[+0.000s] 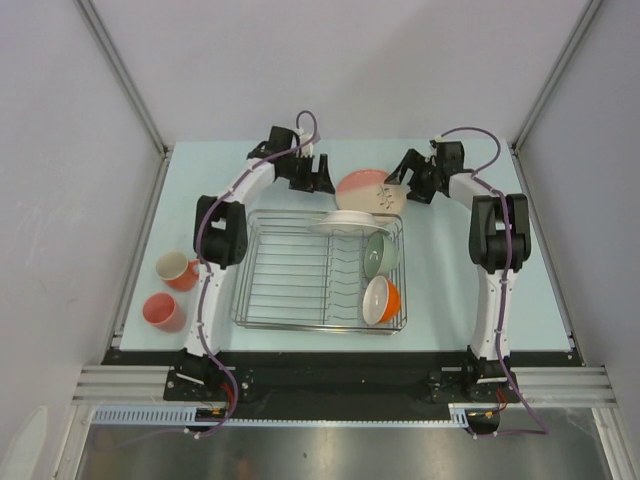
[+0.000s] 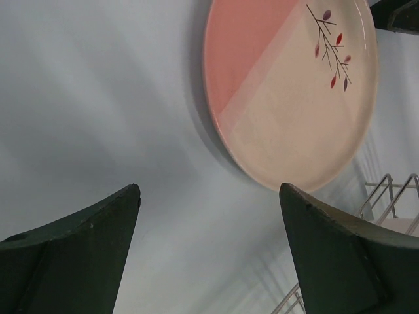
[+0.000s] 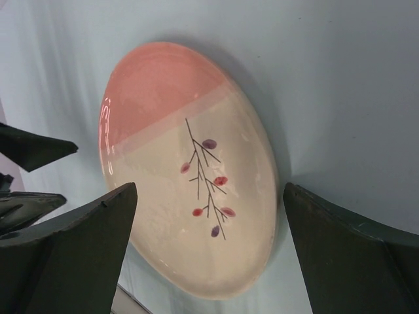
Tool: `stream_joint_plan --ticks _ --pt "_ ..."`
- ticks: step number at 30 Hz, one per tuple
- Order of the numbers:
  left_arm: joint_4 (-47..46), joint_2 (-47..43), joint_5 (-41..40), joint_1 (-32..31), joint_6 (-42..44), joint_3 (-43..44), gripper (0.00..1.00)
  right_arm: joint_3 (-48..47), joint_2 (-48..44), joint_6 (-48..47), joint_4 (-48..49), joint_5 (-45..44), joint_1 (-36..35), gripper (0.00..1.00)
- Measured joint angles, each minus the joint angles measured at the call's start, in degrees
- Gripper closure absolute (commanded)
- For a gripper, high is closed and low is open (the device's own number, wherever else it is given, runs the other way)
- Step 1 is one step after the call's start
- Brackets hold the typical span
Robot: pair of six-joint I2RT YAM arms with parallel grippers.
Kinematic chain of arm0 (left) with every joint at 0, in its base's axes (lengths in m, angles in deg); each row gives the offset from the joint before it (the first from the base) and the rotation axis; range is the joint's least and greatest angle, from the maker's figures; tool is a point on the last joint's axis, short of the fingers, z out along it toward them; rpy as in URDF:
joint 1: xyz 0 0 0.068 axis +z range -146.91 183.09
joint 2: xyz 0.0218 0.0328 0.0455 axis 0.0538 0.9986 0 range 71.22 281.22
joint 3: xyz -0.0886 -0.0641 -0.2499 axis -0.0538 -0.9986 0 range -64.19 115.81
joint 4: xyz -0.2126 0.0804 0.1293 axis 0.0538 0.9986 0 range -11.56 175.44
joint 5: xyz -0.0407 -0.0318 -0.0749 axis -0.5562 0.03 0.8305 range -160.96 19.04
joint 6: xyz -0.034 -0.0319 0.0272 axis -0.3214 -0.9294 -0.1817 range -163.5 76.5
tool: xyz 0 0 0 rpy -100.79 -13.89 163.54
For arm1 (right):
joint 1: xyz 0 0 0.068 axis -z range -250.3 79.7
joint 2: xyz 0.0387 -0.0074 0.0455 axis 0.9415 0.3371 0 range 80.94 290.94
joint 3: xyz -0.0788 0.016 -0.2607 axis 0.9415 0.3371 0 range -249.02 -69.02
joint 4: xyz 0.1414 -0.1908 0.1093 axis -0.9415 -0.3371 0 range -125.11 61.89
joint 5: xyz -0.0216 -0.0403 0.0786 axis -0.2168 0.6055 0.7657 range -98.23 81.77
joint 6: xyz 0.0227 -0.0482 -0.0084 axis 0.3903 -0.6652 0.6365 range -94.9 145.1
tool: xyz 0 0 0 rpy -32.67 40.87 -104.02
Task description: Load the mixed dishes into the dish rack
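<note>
Hovering left gripper (image 2: 209, 190): upper middle of the top view, just left of the plate (image 1: 367, 188); fingers spread wide, nothing between them, mostly bare table showing in the gap.
Right gripper (image 3: 209, 186): upper middle-right of the top view, just right of the plate; fingers spread wide, holding nothing; whether a tip touches the plate edge cannot be told.
Plate: pink and cream with a leaf mark, flat on the table (image 1: 450, 285) just beyond the far rim of the rack (image 1: 285, 270), between the two grippers.
Rack: centre of the top view; left two thirds is bare wire and tines, dishes only along the right side and far rim.
White bowl (image 1: 348, 221): at the far rim of the rack, right of centre.
Green bowl (image 1: 381, 253): right side of the rack, standing on edge.
Orange bowl (image 1: 381, 300): lower right corner of the rack, on edge, white inside facing left.
Mug (image 1: 178, 270): on the table at left, close to the left arm, outside the rack.
Pink cup (image 1: 163, 312): just below the mug, near the left table edge.
Open room: bare strip of table right of the rack; bare band behind the plate up to the back wall.
</note>
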Motion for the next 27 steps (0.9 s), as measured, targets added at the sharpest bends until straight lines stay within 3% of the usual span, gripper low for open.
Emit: stream_joint_plan --ticks 27 --pt "-7.3 6.0 2.9 -2.5 -5.7 4.3 0.11 1.7 1.8 4.8 7.6 7.9 -1.7 0.0"
